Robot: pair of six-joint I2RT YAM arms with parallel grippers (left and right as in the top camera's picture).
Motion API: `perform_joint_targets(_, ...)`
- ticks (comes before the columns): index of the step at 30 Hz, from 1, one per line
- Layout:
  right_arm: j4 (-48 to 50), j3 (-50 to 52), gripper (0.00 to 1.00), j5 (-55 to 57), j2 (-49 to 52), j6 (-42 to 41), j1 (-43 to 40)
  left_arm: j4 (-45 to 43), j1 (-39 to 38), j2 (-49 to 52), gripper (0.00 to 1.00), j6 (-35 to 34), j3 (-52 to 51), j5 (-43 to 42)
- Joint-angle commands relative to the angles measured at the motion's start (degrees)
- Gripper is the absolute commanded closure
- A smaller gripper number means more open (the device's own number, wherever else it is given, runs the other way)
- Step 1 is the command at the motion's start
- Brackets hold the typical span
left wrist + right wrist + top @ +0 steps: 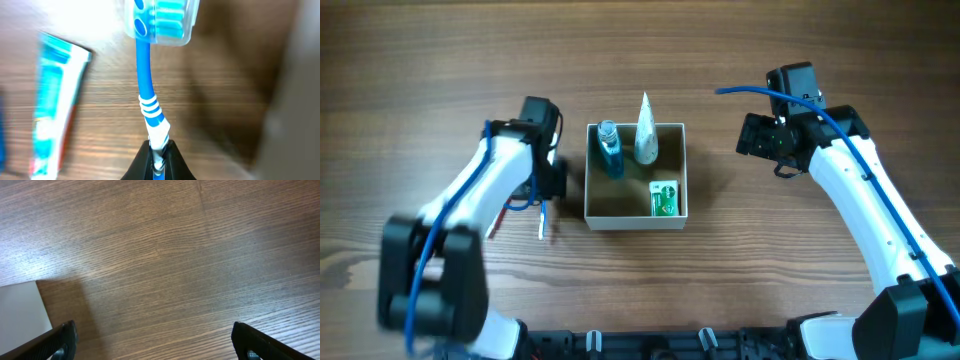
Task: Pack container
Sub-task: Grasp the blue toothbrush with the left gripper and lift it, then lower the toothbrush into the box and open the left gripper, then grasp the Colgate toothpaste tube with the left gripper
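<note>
Bright, even light; left wrist view blurred, glare at top.

White shells, black joints and blue cables mark the left arm (490, 178) and right arm (860, 188); the right gripper (155, 342) is black, perhaps with screws.

Square open-topped container (635, 224) upright at the middle of the bench (740, 270).

Its thin walls are white and its inside is a tan cardboard colour, the sides squared to the bench edges. It is partly filled: a blue bottle (610, 150) in the far left corner, a white tube (645, 135) beside it with its tip reaching past the far wall, and a green packet (665, 198) in the near right corner. The near left floor is bare.
</note>
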State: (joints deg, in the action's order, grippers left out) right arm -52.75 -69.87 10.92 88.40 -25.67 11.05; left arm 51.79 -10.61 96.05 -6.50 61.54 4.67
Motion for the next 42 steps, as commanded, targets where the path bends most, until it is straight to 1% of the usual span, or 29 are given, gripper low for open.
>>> perform_joint_targets(1, -0.31, 0.15, 0.01, -0.46, 0.5, 0.26, -0.04, -0.39, -2.1, -17.64, 0.96, 4.63, 2.56, -4.44)
perform_joint_targets(3, -0.24, 0.15, 0.01, -0.46, 0.5, 0.22, -0.04, -1.33, -6.19, -24.74, 0.96, 10.88, 2.56, -8.28)
perform_joint_targets(4, -0.22, 0.15, 0.01, -0.46, 0.5, 0.17, -0.04, -1.66, -9.92, -28.39, 0.96, 16.83, 2.56, -9.38)
perform_joint_targets(5, -0.22, 0.15, 0.01, -0.46, 0.5, 0.17, -0.04, -1.86, -12.81, -30.18, 0.96, 20.94, 2.54, -9.35)
perform_joint_targets(8, 0.0, 0.15, 0.01, -0.46, 0.5, 0.17, -0.04, -2.56, -19.76, -30.75, 0.96, 34.21, 2.54, -9.38)
perform_joint_targets(9, 0.02, 0.15, 0.01, -0.46, 0.5, 0.17, -0.04, -3.1, -20.92, -29.99, 0.96, 36.28, 2.54, -9.4)
perform_joint_targets(11, -0.02, 0.15, 0.01, -0.31, 0.5, -0.79, -0.04, -5.68, -23.12, -26.21, 0.96, 37.62, 2.54, -9.4)
perform_joint_targets(14, -0.28, 0.15, 0.01, 0.11, 0.48, -8.37, -0.76, -7.52, -23.78, -20.02, 0.96, 37.59, 2.54, -9.4)
perform_joint_targets(16, -0.2, 0.15, 0.01, 0.11, 0.48, -10.99, -1.79, -8.57, -23.78, -16.09, 0.96, 37.59, 2.54, -9.38)
perform_joint_targets(20, -0.26, 0.15, 0.01, 0.13, 0.48, -11.8, -3.06, -10.08, -23.78, -12.24, 0.96, 37.68, 2.54, -9.38)
perform_joint_targets(21, -0.26, 0.15, 0.01, 0.13, 0.48, -11.78, -3.06, -10.38, -23.78, -11.76, 0.84, 37.68, 2.54, -9.38)
perform_joint_targets(22, -0.28, 0.15, 0.01, 0.13, 0.48, -11.78, -3.06, -10.58, -23.78, -11.41, 0.67, 37.64, 2.54, -9.35)
perform_joint_targets(23, -0.42, 0.15, 0.01, 0.13, 0.48, -11.8, -3.06, -10.73, -23.78, -11.15, 0.58, 37.62, 2.54, -9.35)
perform_joint_targets(25, -0.46, 0.15, 0.01, 0.13, 0.48, -11.21, -3.06, -10.75, -23.78, -11.32, 0.21, 37.62, 2.56, -9.07)
perform_joint_targets(27, -0.46, 0.15, 0.01, 0.15, 0.48, -10.32, -3.06, -10.69, -23.78, -12.57, 0.13, 36.89, 2.69, -7.93)
perform_joint_targets(29, -0.48, 0.15, 0.01, 0.15, 0.48, -10.25, -3.06, -10.05, -23.54, -15.63, 0.1, 31.87, 3.32, -3.39)
perform_joint_targets(30, -0.46, 0.15, 0.01, 0.15, 0.48, -10.12, -3.06, -8.66, -22.77, -18.88, 0.05, 27.91, 3.85, 0.22)
perform_joint_targets(31, -0.44, 0.15, 0.0, 0.15, 0.48, -10.08, -3.06, -7.82, -21.86, -21.03, 0.0, 25.29, 3.96, 2.08)
perform_joint_targets(32, -0.44, 0.15, 0.01, 0.15, 0.48, -10.01, -3.06, -6.54, -19.89, -23.91, 0.0, 21.79, 3.96, 4.09)
perform_joint_targets(34, -0.28, 0.15, 0.0, 0.13, 0.48, -8.79, -3.06, -2.69, -11.41, -28.83, 0.0, 15.85, 3.93, 4.66)
perform_joint_targets(36, -0.26, 0.15, 0.0, 0.13, 0.48, -8.76, -3.06, 0.22, -2.29, -29.83, 0.0, 13.0, 3.93, 4.22)
perform_joint_targets(37, -0.15, 0.15, 0.0, 0.13, 0.48, -8.76, -3.06, 1.55, 4.5, -29.0, 0.0, 13.03, 3.54, 2.12)
perform_joint_targets(38, 0.09, 0.15, 0.0, 0.13, 0.48, -8.79, -3.06, 1.66, 9.64, -27.56, 0.0, 12.79, 2.45, -0.39)
perform_joint_targets(41, 0.26, 0.15, 0.0, 0.13, 0.48, -8.74, -3.06, 1.55, 17.73, -21.53, 0.0, 11.76, -0.26, -7.61)
perform_joint_targets(42, 0.26, 0.15, 0.0, 0.11, 0.48, -8.74, -3.06, 1.38, 18.97, -18.51, 0.0, 11.78, -1.11, -9.88)
